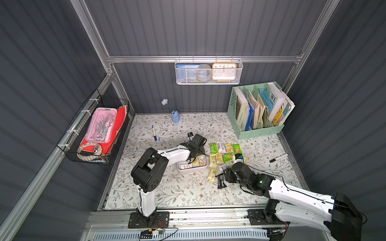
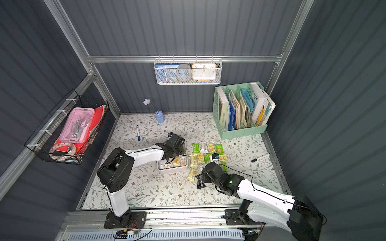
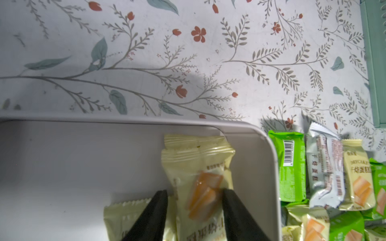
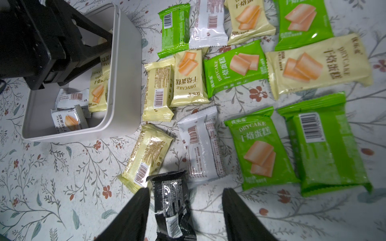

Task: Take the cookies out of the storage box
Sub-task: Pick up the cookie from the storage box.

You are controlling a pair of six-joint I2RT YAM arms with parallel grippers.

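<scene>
Inside the storage box a pale yellow packet is pinched by the left gripper; the right gripper is spread beside the box.

We see the storage box near the middle of the desk, with the left tool dipped into it, where a few cookies lie. Many more are scattered just beside the box, toward the desk's right edge. The right tool sits low by a black packet.
</scene>
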